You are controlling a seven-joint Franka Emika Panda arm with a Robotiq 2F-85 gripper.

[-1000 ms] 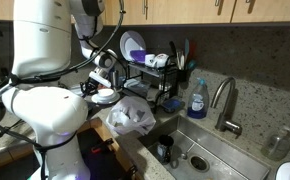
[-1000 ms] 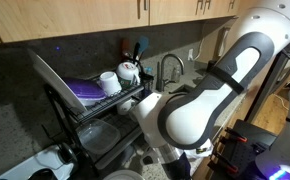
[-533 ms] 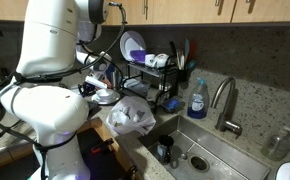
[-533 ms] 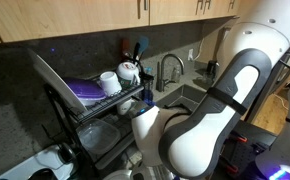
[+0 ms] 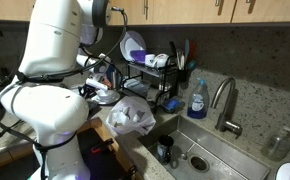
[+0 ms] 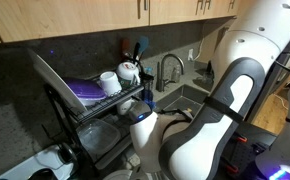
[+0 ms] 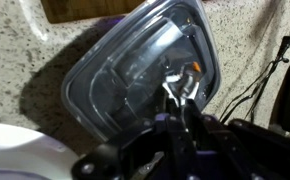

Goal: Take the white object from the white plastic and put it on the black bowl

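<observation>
One clear container [image 7: 135, 75] on the table [image 7: 20, 50]; one white plastic bag [image 5: 132, 116]; arm [image 5: 55, 60] bent forward; tool [image 7: 182, 97] over the container, grip undeterminable.

The black bowl [image 7: 125, 80] — a dark, see-through container with rounded corners — lies flat on the speckled tabletop [image 7: 25, 50], directly ahead of the end effector [image 7: 181, 95]. In the wrist view the end effector's tips overlap the bowl's near rim. A small white object [image 7: 172, 88] shows at those tips; whether it is gripped cannot be told. The white plastic [image 5: 133, 117] — a crumpled bag — lies in an exterior view below and to one side of the end effector, apart from the bowl.
</observation>
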